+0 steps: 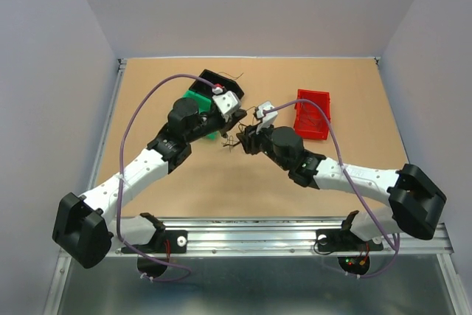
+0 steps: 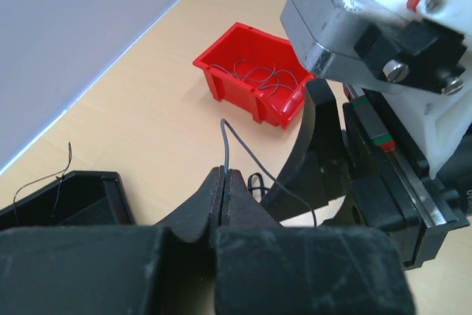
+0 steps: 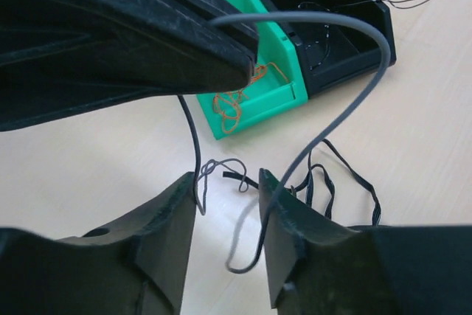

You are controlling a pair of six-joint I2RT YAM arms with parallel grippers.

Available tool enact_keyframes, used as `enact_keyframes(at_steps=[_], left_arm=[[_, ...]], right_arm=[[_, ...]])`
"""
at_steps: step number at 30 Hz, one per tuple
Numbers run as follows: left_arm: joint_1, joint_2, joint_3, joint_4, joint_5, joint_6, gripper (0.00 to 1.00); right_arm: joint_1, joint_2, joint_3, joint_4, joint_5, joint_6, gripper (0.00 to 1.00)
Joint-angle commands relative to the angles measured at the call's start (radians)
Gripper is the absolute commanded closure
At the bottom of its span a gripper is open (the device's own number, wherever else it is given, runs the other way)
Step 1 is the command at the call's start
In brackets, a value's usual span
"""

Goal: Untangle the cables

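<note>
The cables are thin wires lying in a small tangle on the table between my two grippers. My left gripper is shut on one thin grey wire, which rises from the jaw tips and arcs right. In the right wrist view that grey wire loops down between the fingers of my right gripper. The right jaws stand apart, and nothing is pinched between them. A short grey curl and black flat loops lie on the table just beyond them. From above, the left gripper and right gripper nearly meet.
A green bin holds orange wires, and a black bin beside it has thin wires trailing over its rim. A red bin with dark wires stands farther right. The two arms crowd the table's middle.
</note>
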Motion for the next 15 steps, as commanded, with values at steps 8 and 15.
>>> enact_keyframes(at_steps=[8, 15], left_arm=[[0.142, 0.007, 0.050, 0.093, 0.045, -0.147, 0.77], [0.296, 0.009, -0.025, 0.263, 0.203, -0.280, 0.03]], right_arm=[[0.012, -0.029, 0.033, 0.077, 0.075, 0.031, 0.99], [0.012, -0.194, 0.031, -0.019, 0.144, 0.066, 0.99]])
